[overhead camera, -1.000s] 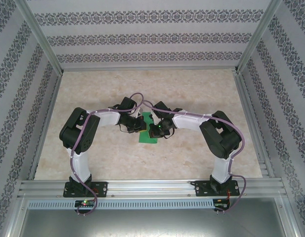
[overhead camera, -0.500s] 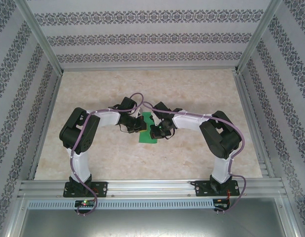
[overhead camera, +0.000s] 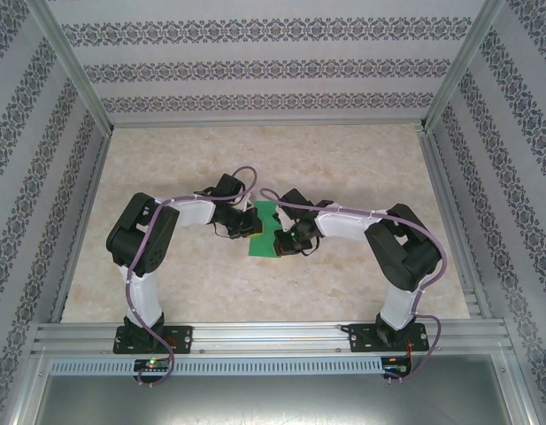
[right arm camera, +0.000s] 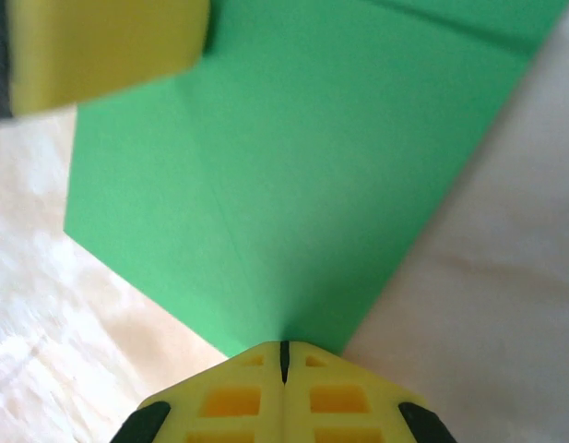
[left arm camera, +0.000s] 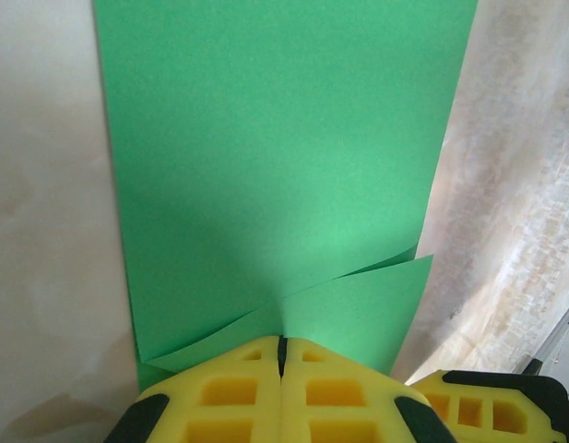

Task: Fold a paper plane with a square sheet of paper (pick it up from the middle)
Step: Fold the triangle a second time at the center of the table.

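Pressing the green paper [left arm camera: 284, 166] flat on the table [overhead camera: 343, 168], we held the left claw [left arm camera: 282, 343] shut over its corner folds and the right claw [right arm camera: 284, 351] shut at its edge, probably sharpening creases.

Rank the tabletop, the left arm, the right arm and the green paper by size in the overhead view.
Tabletop, largest.
Left arm and right arm: they look alike, no ranking.
Green paper, smallest, partly hidden under the arms.

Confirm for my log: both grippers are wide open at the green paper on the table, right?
No, both are shut. The wrist views show the left gripper and the right gripper with jaws pressed together at the green paper on the table.
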Tool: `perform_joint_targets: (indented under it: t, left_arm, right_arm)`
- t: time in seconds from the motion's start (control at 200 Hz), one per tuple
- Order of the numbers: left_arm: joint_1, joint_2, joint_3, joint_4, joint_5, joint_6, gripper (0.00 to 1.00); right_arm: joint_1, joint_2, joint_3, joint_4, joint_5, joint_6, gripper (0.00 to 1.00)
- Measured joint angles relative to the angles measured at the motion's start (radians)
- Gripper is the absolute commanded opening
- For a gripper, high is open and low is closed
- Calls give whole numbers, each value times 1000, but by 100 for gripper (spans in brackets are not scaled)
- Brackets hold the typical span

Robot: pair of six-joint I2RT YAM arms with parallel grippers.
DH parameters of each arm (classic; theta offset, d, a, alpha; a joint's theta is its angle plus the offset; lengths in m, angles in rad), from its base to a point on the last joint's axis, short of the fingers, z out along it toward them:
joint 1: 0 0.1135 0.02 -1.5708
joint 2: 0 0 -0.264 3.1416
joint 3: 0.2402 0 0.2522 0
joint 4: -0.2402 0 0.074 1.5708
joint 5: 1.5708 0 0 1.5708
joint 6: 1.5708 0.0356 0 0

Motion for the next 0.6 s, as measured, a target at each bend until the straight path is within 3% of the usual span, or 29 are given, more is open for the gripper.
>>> perform_joint_targets:
  t: [0.365,0.6]
  left_arm:
    - [0,-1,-1,1,0,0,0]
    - [-1,-4,-3,4,-1,0,0]
  right_arm:
    - [0,-98,-22,-15,-18,13,4]
    - [0,-6,51,82,-26,39,3]
